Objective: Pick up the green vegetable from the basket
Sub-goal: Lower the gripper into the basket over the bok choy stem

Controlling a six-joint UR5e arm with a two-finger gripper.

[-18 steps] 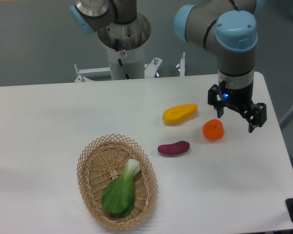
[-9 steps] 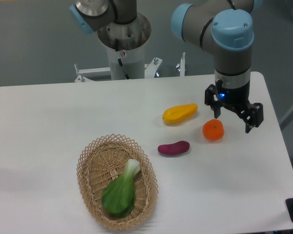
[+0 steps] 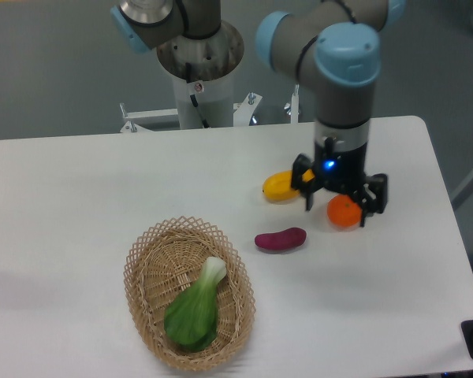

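Note:
The green vegetable point(image 3: 195, 309) lies in the tan wicker basket point(image 3: 146, 250) at the front left of the table, its white stalk pointing up and to the right. My gripper point(image 3: 338, 213) hangs open and empty above the table to the right. It is over the orange fruit point(image 3: 343, 213) and far from the basket.
A yellow mango-like fruit point(image 3: 280, 186) lies partly behind the gripper. A purple sweet-potato piece point(image 3: 281, 239) lies between the gripper and the basket. The robot's base column point(image 3: 199, 71) stands behind the table's back edge.
My gripper has moved left, from right of the orange fruit to over it, toward the basket side. The objects on the table have not moved.

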